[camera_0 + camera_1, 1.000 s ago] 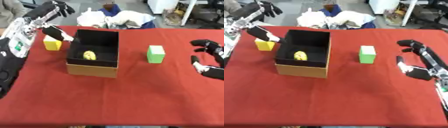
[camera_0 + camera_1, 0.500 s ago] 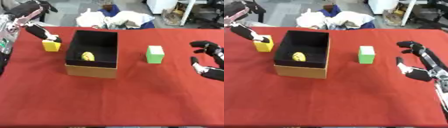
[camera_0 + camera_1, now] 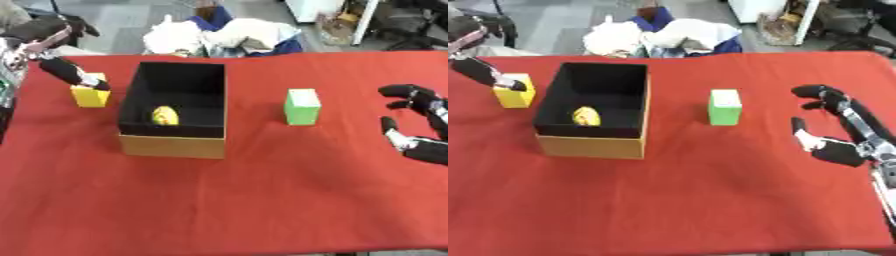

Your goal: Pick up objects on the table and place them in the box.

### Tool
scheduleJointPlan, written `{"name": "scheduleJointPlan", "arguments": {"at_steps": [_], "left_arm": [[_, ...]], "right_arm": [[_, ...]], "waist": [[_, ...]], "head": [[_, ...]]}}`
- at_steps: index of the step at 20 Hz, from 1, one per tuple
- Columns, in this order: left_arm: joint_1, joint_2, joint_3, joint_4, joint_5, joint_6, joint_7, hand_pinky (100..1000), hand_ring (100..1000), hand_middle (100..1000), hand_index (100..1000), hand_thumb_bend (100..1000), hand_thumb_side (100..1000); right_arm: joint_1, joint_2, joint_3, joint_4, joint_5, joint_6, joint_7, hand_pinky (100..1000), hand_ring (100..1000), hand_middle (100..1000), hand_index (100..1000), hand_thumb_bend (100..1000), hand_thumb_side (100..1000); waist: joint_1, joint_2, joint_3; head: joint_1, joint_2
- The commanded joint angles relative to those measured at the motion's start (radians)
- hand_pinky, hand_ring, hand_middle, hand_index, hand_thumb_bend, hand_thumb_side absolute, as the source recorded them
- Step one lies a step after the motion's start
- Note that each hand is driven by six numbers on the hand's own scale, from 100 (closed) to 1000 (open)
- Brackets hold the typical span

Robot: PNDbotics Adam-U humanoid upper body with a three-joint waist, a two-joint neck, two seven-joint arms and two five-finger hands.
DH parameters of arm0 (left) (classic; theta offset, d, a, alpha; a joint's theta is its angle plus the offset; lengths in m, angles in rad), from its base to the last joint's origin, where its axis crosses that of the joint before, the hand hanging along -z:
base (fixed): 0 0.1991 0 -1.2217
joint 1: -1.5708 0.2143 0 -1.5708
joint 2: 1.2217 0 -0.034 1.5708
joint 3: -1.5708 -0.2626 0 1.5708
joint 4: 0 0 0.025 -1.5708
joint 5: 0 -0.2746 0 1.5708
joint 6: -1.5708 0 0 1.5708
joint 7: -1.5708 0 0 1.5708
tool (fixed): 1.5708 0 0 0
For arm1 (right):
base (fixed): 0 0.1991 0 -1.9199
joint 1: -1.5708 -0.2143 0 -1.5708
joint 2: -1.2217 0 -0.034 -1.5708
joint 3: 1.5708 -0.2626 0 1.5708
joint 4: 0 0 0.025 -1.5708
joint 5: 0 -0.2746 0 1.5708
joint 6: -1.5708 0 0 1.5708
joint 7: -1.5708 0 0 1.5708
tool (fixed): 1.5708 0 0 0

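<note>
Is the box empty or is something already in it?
Not empty: the open box holds one small yellow object on its dark floor.

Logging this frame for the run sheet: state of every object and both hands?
Black-lined cardboard box: open, upright, on the red table.
Yellow rounded object: inside the box.
Yellow block: on the table left of the box, left hand's thumb tip at its top.
Green block: upright, right of the box, untouched.
Left hand: open.
Right hand: open, idle.

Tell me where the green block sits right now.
The green block stands upright on the red table, right of the black-lined box and apart from it, between the box and the right hand.
</note>
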Motion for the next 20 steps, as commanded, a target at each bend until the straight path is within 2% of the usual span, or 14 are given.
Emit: {"name": "scheduleJointPlan", "arguments": {"at_steps": [1,7,11,12,14,20], "left_arm": [[-0.03,0.062,0.032,0.032,-0.02,0.0,0.008,797,804,785,849,850,481],[-0.027,0.113,0.055,0.069,-0.033,0.007,-0.003,799,799,774,844,832,454],[-0.021,0.137,0.063,0.084,-0.047,0.018,-0.015,797,792,764,837,782,365],[-0.02,0.141,0.067,0.085,-0.051,0.025,-0.011,787,781,753,829,746,301],[-0.016,0.143,0.072,0.089,-0.058,0.042,0.01,777,771,744,820,724,245],[-0.007,0.134,0.076,0.111,-0.093,0.082,0.074,765,761,734,808,683,192]], "right_arm": [[-0.019,-0.033,-0.003,-0.014,-0.009,-0.003,0.004,789,885,828,892,100,312],[-0.021,-0.043,-0.009,-0.013,-0.006,-0.005,-0.002,788,885,828,892,100,326],[-0.022,-0.048,-0.011,-0.012,-0.003,-0.007,-0.008,788,884,827,891,100,339],[-0.023,-0.048,-0.012,-0.012,-0.002,-0.008,-0.009,788,884,827,891,100,342],[-0.025,-0.048,-0.012,-0.012,-0.002,-0.009,-0.01,788,884,827,891,100,347],[-0.032,-0.047,-0.01,-0.012,-0.002,-0.012,-0.01,788,884,826,891,100,356]], "waist": [[0.004,-0.003,-0.013],[0.013,0.027,-0.051],[0.017,0.046,-0.065],[0.018,0.051,-0.067],[0.019,0.058,-0.071],[0.018,0.078,-0.081]], "head": [[0.007,-0.022],[0.012,-0.039],[0.01,-0.042],[0.01,-0.042],[0.01,-0.045],[0.012,-0.052]]}}
